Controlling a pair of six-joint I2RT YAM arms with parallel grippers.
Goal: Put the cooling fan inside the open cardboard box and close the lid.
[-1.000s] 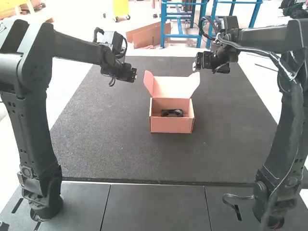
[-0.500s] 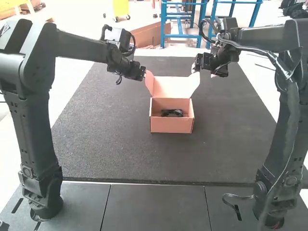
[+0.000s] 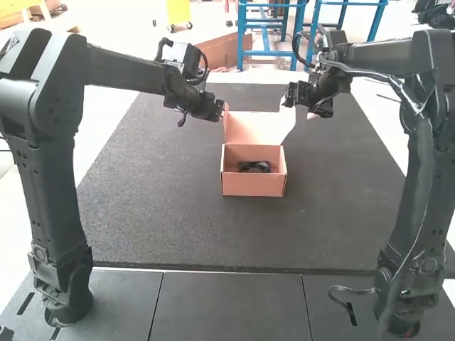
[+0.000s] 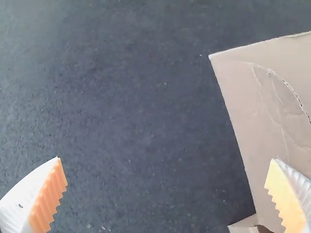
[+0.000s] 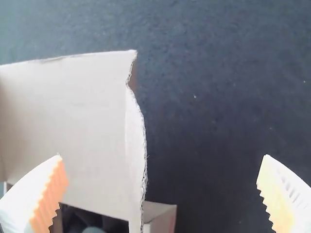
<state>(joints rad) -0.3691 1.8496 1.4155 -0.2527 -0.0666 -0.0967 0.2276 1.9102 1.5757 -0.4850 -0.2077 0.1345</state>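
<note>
- While the cooling fan (image 3: pixel 254 167) lies inside the cardboard box (image 3: pixel 254 182) at mat centre, the lid (image 3: pixel 257 129) stands upright on its 12 o'clock edge.
- Left gripper (image 3: pixel 219 111): fingers wide, at lid's 10 o'clock corner.
- Right gripper (image 3: pixel 289 95): fingers wide, over lid's 2 o'clock corner.
- Black mat (image 3: pixel 142 185) stretches broadly from box toward 3, 6, 9 o'clock.

We found the cardboard box (image 3: pixel 254 179) near the middle of the mat (image 3: pixel 142 185), which lay on the table (image 3: pixel 227 305). The cooling fan (image 3: pixel 254 167) sat inside the box. The lid (image 3: pixel 252 128) stood upright from the box's far edge. Our left gripper (image 3: pixel 219 112) hung by the lid's upper left corner, our right gripper (image 3: pixel 290 96) by its upper right corner, both behind the box.
</note>
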